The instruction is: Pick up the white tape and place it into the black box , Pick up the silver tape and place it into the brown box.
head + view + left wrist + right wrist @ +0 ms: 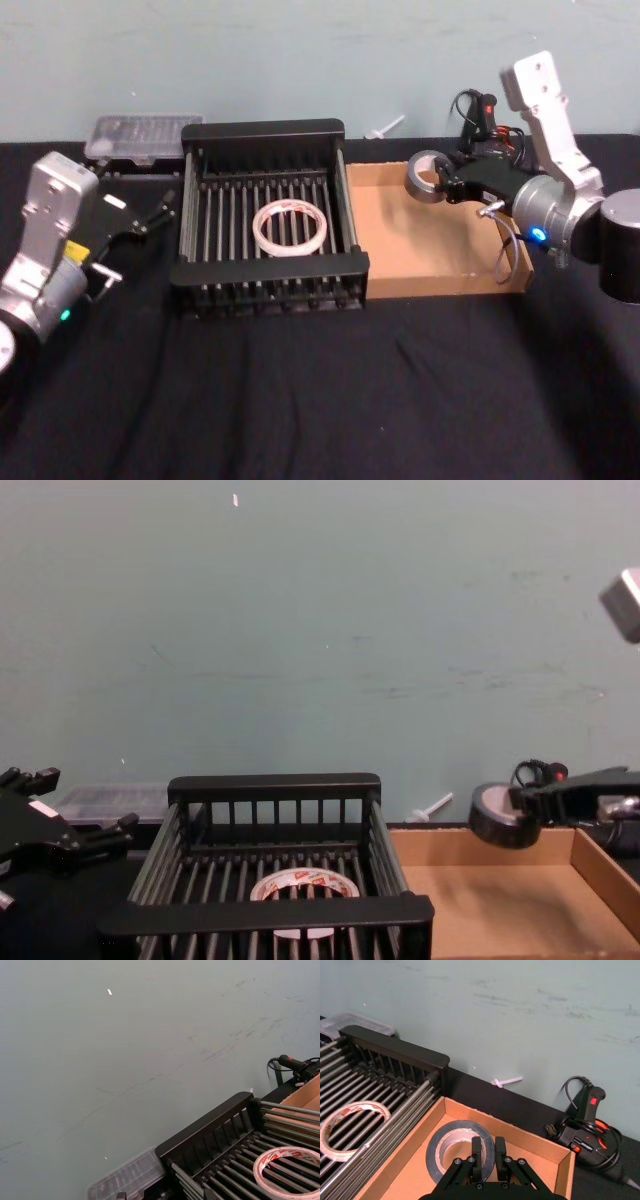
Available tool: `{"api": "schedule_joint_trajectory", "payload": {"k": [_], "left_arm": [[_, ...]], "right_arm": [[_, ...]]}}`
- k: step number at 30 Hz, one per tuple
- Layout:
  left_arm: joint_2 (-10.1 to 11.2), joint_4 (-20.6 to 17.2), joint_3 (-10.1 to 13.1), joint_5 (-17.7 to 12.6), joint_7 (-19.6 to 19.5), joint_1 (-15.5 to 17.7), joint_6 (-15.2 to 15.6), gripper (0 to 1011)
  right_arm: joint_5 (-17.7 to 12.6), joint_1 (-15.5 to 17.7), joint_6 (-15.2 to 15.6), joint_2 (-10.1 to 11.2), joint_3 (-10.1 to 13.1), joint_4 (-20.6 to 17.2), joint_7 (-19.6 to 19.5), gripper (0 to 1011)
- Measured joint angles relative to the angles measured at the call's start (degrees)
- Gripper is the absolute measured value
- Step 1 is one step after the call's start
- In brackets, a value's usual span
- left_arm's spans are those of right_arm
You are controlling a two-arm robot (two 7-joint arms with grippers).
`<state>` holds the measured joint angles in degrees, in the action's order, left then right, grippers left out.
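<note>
Currently the right tool [446,186] is clenched on the silver tape [424,176], holding it clear above the far part of the brown box [455,285]; release is straight down. White tape [290,227] lies inside the black box [268,269].

The black box [266,135] sits on the bench [320,400] and serves as the landmark. The white tape [291,228] lies flat on its floor, near the middle. Touching its right side stands the brown box [455,285]. Above the far end of that box, to the right of the black box, the right tool [443,184] holds the silver tape [428,177] clear of the floor. Behind the brown box, farther right than the black box, lies a glue gun [482,122]. Left of the black box hangs the left tool [150,215], and behind that, at the black box's far left corner, rests a plastic case [140,135].
</note>
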<state>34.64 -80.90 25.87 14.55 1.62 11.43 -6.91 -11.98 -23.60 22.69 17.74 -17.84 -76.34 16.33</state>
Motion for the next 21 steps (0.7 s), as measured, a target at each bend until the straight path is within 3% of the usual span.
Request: {"api": "schedule_joint_trajectory", "payload": {"k": [11, 21], "left_arm": [[0.0, 0.0, 0.0, 0.0, 0.0, 0.0, 0.0, 1001], [0.0, 0.0, 0.0, 0.0, 0.0, 0.01, 0.0, 1001]], "right_arm": [[1.73, -4.07, -0.95, -3.19, -0.91, 8.77, 0.49, 160], [2.75, -5.58, -1.19, -4.72, -1.08, 12.83, 0.79, 160]]}}
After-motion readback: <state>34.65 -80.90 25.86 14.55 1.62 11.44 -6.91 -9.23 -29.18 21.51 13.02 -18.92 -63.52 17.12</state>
